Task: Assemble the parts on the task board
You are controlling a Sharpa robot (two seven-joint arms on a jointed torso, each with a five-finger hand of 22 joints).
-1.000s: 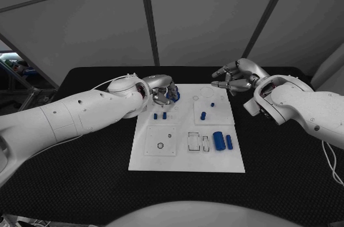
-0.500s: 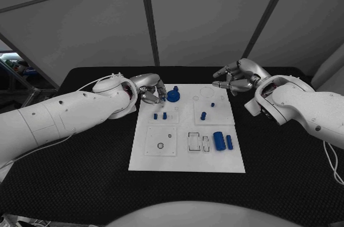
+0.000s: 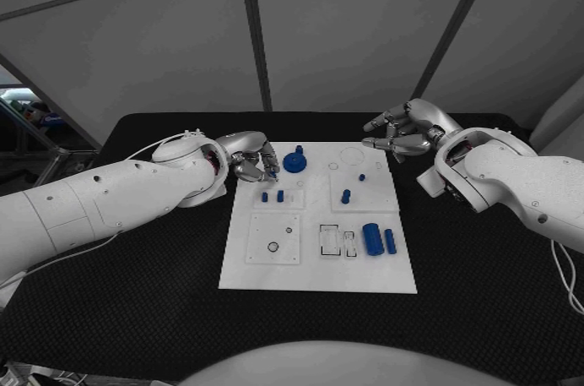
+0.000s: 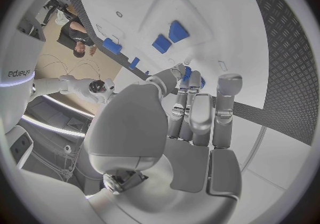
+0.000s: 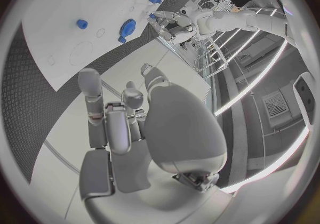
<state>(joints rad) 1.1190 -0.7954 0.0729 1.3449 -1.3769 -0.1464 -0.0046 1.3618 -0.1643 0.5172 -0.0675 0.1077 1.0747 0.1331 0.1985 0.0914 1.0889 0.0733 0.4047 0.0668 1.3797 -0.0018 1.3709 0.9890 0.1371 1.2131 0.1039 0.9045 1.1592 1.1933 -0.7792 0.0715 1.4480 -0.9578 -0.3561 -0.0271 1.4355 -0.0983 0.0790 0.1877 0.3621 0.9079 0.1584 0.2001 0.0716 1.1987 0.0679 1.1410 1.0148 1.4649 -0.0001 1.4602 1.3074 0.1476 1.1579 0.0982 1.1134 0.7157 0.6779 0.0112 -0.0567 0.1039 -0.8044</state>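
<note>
The left hand (image 3: 252, 164) hovers beside the task board (image 3: 319, 272), at its far left corner, fingers curled in and holding a small blue piece. Just beside it the blue knob part (image 3: 294, 161) stands on the board, seemingly seated. The right hand (image 3: 402, 134) waits off the board's far right corner, fingers loosely apart and empty, probably kept clear. Other blue parts (image 3: 377, 238) lie toward the board's near edge on the surface (image 3: 146, 318).

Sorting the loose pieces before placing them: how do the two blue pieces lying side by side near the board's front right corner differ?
The left blue piece is thicker than the right blue piece. The left one reaches further toward the far edge of the white board, while the right one is slimmer and looks slightly shorter. Both are blue, rounded, lie flat, run front to back, and neither hand touches them.
</note>
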